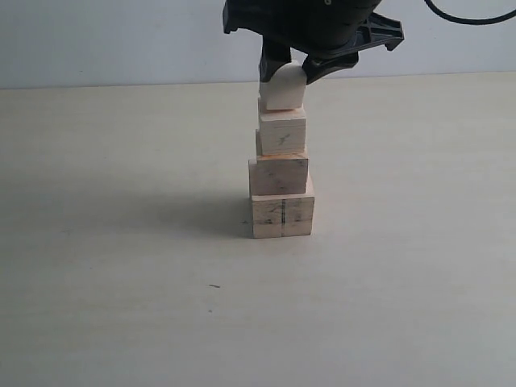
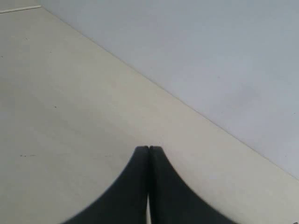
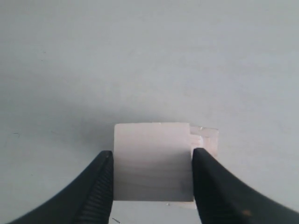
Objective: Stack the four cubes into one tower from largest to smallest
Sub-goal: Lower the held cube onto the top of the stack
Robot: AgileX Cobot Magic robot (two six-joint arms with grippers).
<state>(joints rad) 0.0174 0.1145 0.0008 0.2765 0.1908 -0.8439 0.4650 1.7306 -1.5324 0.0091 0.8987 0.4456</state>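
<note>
At the middle of the tabletop [image 1: 121,282] stands the tower [image 1: 282,173] of four pale wooden cubes, widest at the base. The largest cube [image 1: 282,216] rests on the surface, with a dark vertical line down its near face. The second cube [image 1: 279,176] sits on it, set slightly to the left. The third cube [image 1: 283,131] comes next, and the smallest cube [image 1: 281,90] is on top. The right claw [image 1: 289,79] reaches down from above and grasps the smallest cube, its black fingers [image 3: 100,186] pressed flat against two opposite sides. Away from the tower, the left claw [image 2: 149,149] is clenched with nothing in it, over bare tabletop near the pale wall [image 2: 210,56].
</note>
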